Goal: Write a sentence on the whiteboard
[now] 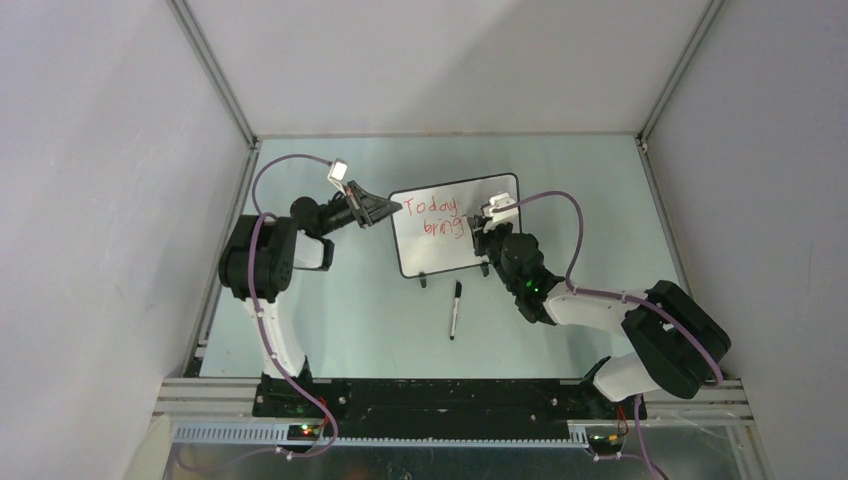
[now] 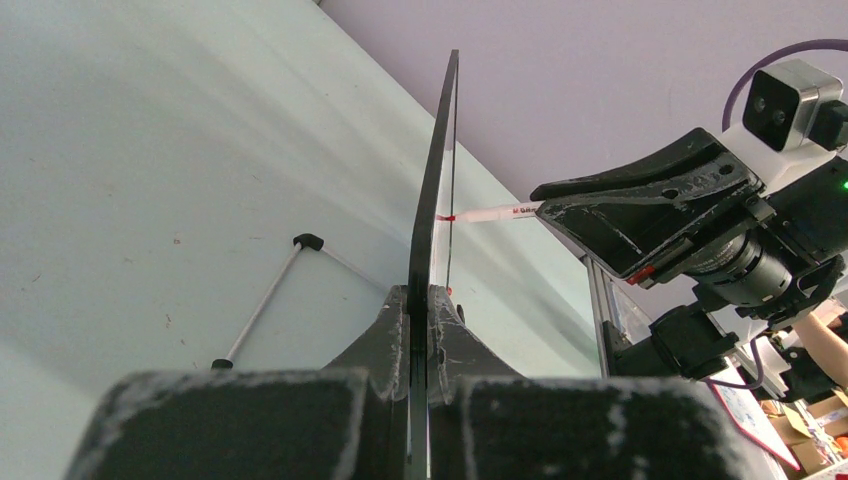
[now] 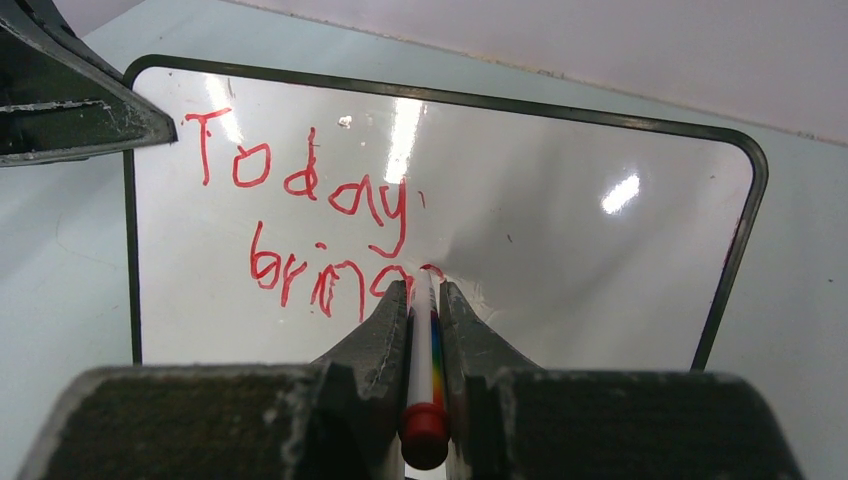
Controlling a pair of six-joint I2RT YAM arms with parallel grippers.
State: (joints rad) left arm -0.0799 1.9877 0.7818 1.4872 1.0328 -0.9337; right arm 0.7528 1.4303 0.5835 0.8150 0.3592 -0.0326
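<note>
The whiteboard [image 1: 432,252] stands tilted at mid table, black-framed, its white face [image 3: 580,230] glossy. The sentence [image 1: 436,213] reads "Today" over "bring" in red [image 3: 300,180]. My left gripper [image 1: 393,208] is shut on the board's left edge, which runs edge-on [image 2: 437,190] between its jaws [image 2: 428,296]. My right gripper [image 1: 486,230] is shut on a red marker [image 3: 424,350]; its tip touches the board just right of "bring". From the left wrist, the marker [image 2: 495,212] meets the board face, with the right gripper [image 2: 650,215] behind it.
A black marker [image 1: 455,308] lies on the table in front of the board. A thin white rod with black ends [image 2: 262,305] lies behind the board. Grey enclosure walls and an aluminium rail [image 1: 214,270] border the table.
</note>
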